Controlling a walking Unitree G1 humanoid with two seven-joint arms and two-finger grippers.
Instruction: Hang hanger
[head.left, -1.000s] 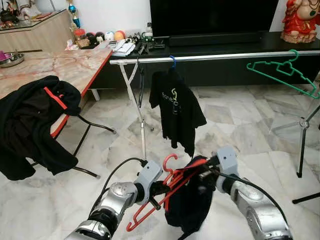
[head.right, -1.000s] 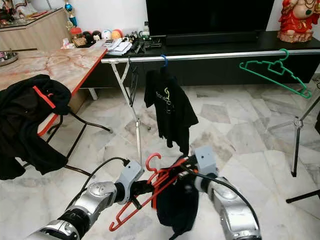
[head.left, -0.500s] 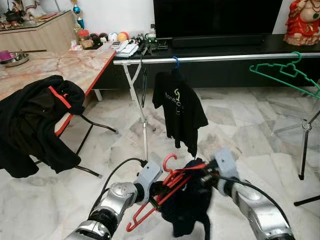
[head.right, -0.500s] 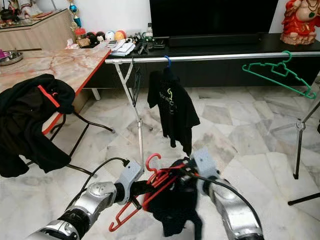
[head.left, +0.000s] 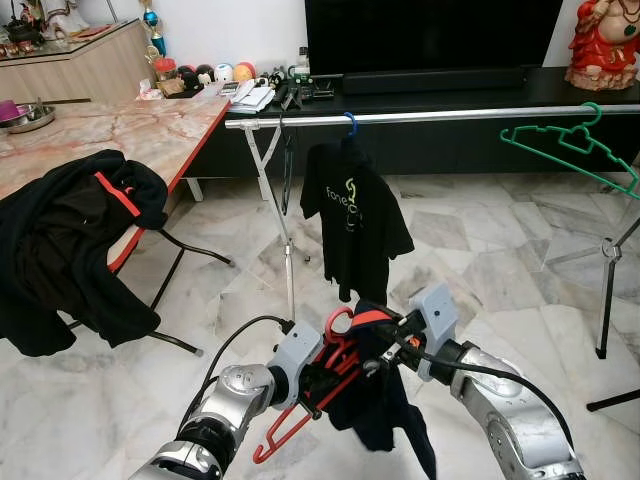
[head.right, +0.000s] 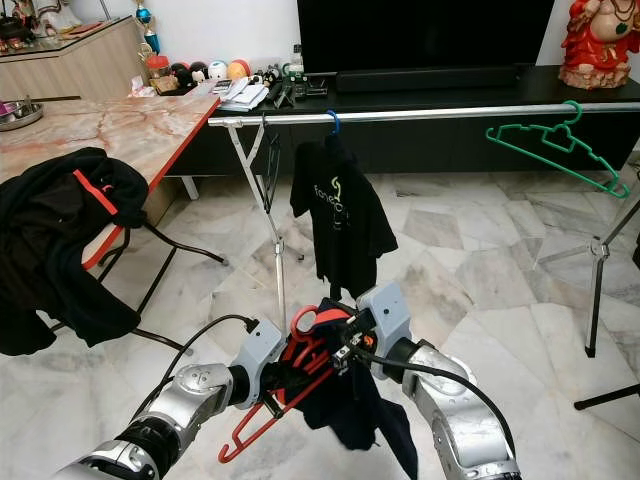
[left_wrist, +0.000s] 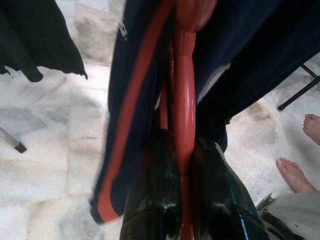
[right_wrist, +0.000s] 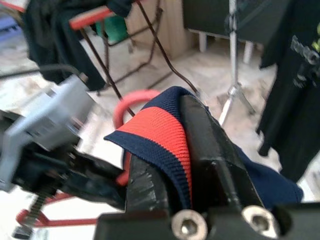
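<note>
My left gripper (head.left: 318, 378) is shut on a red plastic hanger (head.left: 298, 422), low in front of me; in the left wrist view the hanger's stem (left_wrist: 183, 105) runs between the two black fingers (left_wrist: 150, 200). A navy garment (head.left: 388, 425) with a red collar (right_wrist: 162, 134) drapes over the hanger. My right gripper (head.left: 388, 334) is shut on that collar, right beside the hanger's hook (head.left: 336, 321). Beyond stands the silver clothes rail (head.left: 450, 114), with a black T-shirt (head.left: 352, 215) hanging on a blue hanger.
An empty green hanger (head.left: 570, 145) hangs at the rail's right end. The rail's stand (head.left: 288, 260) is straight ahead, and a tripod leg (head.left: 606, 290) is to the right. At left a black jacket (head.left: 70, 240) lies over the near end of a marble table (head.left: 130, 130). A person's bare feet (left_wrist: 300, 172) are nearby.
My right gripper has moved up and left to the hanger's hook, pulling the garment's collar with it. The garment now hangs longer below. The left gripper has kept still.
</note>
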